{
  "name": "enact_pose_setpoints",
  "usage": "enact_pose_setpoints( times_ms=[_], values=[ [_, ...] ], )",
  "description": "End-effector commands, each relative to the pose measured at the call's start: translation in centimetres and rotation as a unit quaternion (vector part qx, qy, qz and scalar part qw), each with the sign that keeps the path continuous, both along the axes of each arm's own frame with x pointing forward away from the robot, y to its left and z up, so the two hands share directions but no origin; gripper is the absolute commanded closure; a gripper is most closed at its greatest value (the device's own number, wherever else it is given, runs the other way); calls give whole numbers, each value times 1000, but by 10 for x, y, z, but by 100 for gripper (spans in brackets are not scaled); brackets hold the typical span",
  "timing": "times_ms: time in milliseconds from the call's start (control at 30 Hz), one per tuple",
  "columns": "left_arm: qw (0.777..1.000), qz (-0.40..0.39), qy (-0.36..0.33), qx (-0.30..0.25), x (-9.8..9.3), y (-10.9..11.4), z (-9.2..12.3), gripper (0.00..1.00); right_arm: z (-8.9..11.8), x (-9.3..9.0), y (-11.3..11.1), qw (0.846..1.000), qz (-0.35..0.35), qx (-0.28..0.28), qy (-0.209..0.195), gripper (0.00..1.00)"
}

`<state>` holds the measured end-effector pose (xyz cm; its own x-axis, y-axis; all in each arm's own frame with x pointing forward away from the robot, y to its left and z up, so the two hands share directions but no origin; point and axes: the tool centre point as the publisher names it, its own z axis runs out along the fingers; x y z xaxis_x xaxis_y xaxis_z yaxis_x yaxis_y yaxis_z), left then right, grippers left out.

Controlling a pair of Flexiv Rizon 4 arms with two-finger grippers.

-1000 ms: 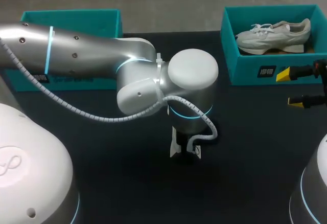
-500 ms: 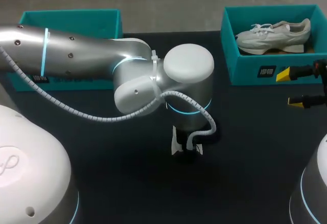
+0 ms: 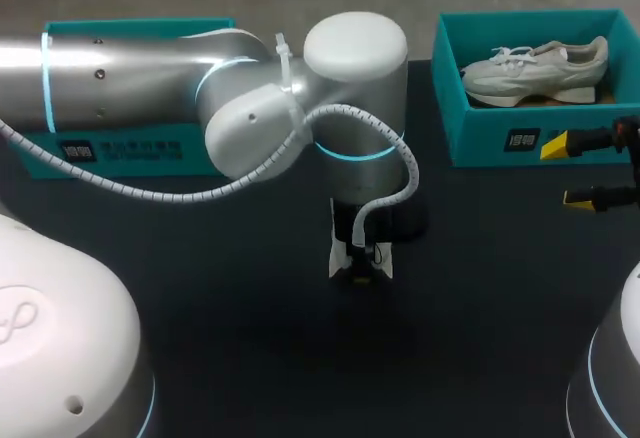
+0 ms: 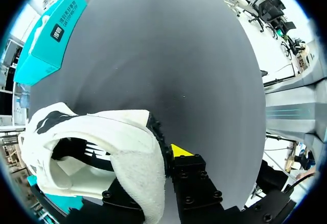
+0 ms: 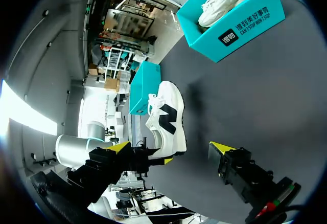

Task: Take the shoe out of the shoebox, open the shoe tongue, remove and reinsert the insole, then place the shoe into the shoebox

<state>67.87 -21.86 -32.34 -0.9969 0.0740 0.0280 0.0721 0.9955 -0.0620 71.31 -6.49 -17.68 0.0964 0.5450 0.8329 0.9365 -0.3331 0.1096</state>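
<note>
1. The left jaws are clenched on the shoe point(image 4: 102, 142) at its heel. The padded heel wall runs between the two fingers, and one yellow tip point(image 4: 179, 150) presses its outer side. I judge that holding it here leaves the tongue and the mouth of the shoe free for the other arm.
2. The second left fingertip is not visible. It sits inside the collar, behind the lining.
3. The right jaws are released, with their yellow fingertips point(image 3: 553, 146) spread wide and nothing between them. They hang in front of the right shoebox point(image 3: 480, 138) and point across the bench point(image 3: 250, 358) towards the shoe. That looks like a waiting pose for working on the tongue.
4. The shoe is out of any box, at the middle of the bench. In the right wrist view it is white with a dark letter on its side, and its toe points away from the left jaws.
5. From overhead, the left arm point(image 3: 150, 68) covers nearly all of the shoe. I cannot tell whether the sole rests on the bench or hangs just above it.
6. The same arm hides most of the inside of the left shoebox point(image 3: 120, 148). A second shoe point(image 3: 535, 68) lies in the right shoebox.
</note>
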Motion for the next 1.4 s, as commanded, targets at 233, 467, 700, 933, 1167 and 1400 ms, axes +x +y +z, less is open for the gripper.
enact_pose_setpoints(
  times_ms=[233,467,700,933,1167,1400],
  values=[
    [999,-8,-34,20,3,8,74,100,0,-1,0,1000,-1,-1,0,0],
    [996,-22,-75,30,11,8,103,100,0,-1,0,1000,-1,-1,0,0],
    [996,-22,-75,30,11,8,103,100,0,-1,0,1000,-1,-1,0,0],
    [996,-22,-75,30,11,8,103,100,0,-1,0,1000,-1,-1,0,0],
    [999,-27,-26,20,7,12,123,100,0,-1,0,1000,-1,-1,0,0],
    [1000,-20,2,23,6,24,150,100,0,-1,0,1000,-1,-1,0,0]
  ],
)
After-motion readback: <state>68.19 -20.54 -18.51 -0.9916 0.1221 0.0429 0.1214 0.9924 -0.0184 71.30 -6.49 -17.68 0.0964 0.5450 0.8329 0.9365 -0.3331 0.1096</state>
